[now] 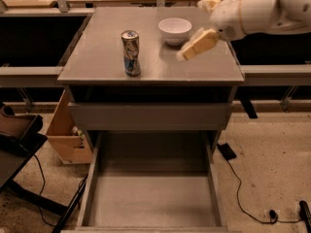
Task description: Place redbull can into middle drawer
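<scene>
The redbull can (pixel 130 53) stands upright on the grey cabinet top (pixel 97 57), left of centre. The middle drawer (pixel 150 203) is pulled out below, a wide grey tray with a bare floor. My gripper (pixel 192 32) hangs over the right part of the cabinet top, just right of a white bowl (pixel 175 29) and well right of the can. It is open and holds nothing. One beige finger (pixel 197 45) points down-left towards the top's surface; the other shows behind it near the wrist.
A closed grey drawer front (pixel 150 115) sits above the open drawer. A cardboard box (pixel 65 135) stands on the floor at the left, beside a dark chair (pixel 14 135). Cables (pixel 243 198) lie on the floor at the right. Tables run along the back.
</scene>
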`<state>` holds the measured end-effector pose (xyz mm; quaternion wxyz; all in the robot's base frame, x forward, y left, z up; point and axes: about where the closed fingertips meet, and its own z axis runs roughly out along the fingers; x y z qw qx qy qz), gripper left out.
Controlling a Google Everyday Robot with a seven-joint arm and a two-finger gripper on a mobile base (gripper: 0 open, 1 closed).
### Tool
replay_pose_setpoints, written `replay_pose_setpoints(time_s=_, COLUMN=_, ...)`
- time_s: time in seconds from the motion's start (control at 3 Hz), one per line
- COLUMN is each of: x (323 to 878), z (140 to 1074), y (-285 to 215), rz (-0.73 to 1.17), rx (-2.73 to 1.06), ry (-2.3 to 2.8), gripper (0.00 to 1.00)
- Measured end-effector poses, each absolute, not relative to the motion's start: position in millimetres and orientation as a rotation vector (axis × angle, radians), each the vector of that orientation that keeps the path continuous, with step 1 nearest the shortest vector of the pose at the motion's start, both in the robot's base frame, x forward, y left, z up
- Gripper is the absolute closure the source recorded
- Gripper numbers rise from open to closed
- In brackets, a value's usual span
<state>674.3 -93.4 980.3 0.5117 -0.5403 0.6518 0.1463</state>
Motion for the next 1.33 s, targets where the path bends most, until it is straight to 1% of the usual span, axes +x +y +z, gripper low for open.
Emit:
replay_pose_setpoints(time_s=0.33, x=703.6, z=969.8, y=-45.3, rz=0.524, rx=-1.284, ry=1.487, gripper=0.00)
replay_pose_setpoints(time_s=0.67, x=707.5, z=956.3, y=-3.1, rz=0.694, rx=-1.254, ry=1.458, gripper=0.00)
replay_pose_setpoints(time_s=1.33, x=690.3, z=922.3, y=45.5, rz=0.903, rx=-1.152, ry=1.429, gripper=0.00)
